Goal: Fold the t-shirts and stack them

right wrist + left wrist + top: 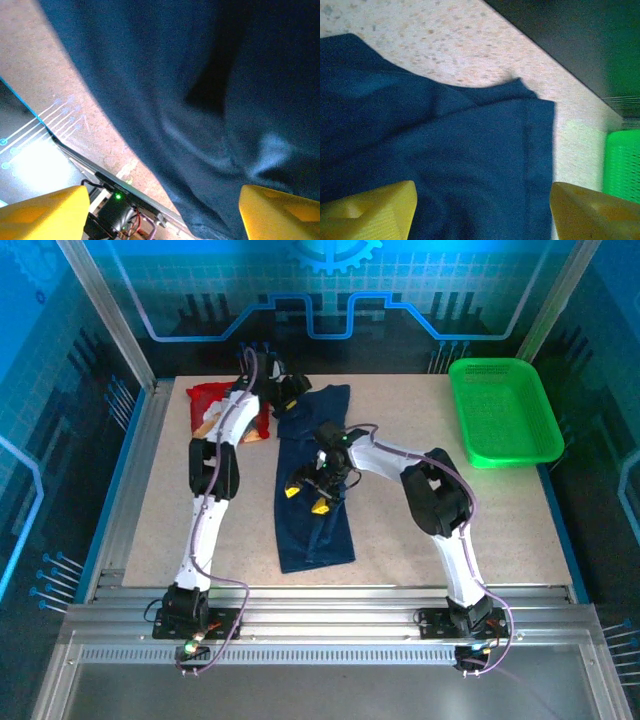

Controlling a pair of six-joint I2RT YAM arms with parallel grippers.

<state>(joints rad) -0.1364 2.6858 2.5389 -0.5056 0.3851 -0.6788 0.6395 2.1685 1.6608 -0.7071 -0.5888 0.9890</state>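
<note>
- Top external view: the navy t-shirt (315,525) lies as a long narrow strip down the middle of the table (500,530), running from the far edge toward the near edge. The red package lies by the far left corner.
- Left gripper (482,215) hangs over the strip's far end and right gripper (306,500) sits over its middle. Both are spread wide with nothing in them.
- My guess is the step is the crosswise fold. I'd pinch through every layer at the far end, not just the top one, or it'll peel apart.
- Grab close to the corners, lift low, and carry the end straight down the strip so the edges line up.
- Smooth it first if possible, since creases get locked in.
- Looks-wise it's soft, dark, floppy cloth and mostly flat. At the far end a small flap pokes past the top layer's edge, and there are shallow wrinkles around the middle.
</note>
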